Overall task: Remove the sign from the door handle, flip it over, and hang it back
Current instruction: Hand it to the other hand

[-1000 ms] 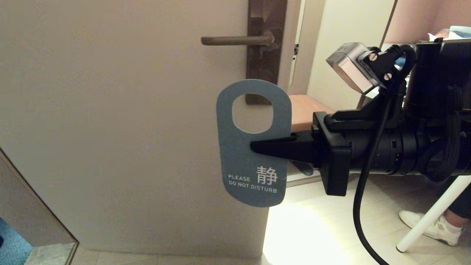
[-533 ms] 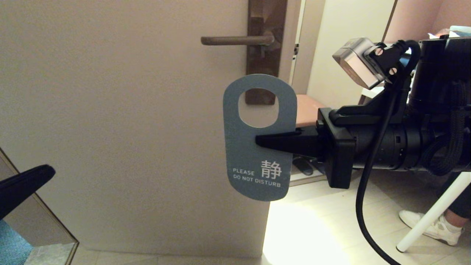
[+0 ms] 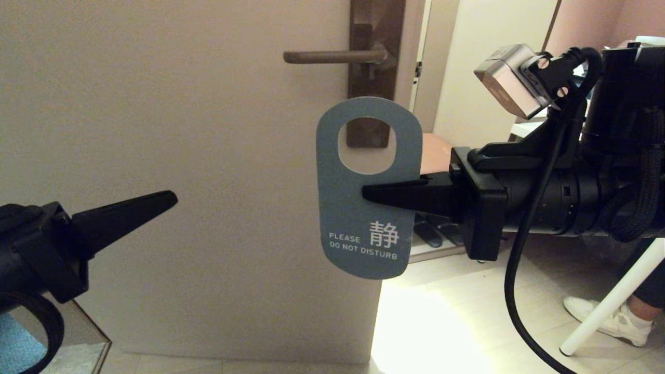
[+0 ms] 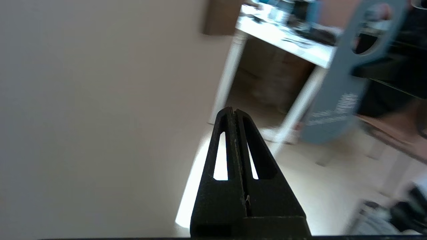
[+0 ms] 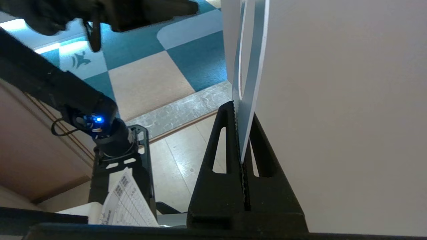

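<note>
Fingers of the right gripper (image 3: 370, 194) are clamped on the sign's (image 3: 363, 218) right edge, holding it upright, blue-grey "DO NOT DISTURB" face outward, off and below the door handle (image 3: 332, 56). At lower left, the left gripper (image 3: 169, 198) points toward it, fingers pressed together, holding nothing.

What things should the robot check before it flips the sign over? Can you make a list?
1. Sign off the door handle: ok, it hangs below the bar, apart from it.
2. Right gripper pinching the sign's edge: ok.
3. Blue DO NOT DISTURB face toward the head camera, not flipped: ok.
4. Left gripper ready to take the sign: not ok, fingers closed, apart from it.
5. Door handle bare: ok.
6. Wording on the other face: cannot tell.
</note>
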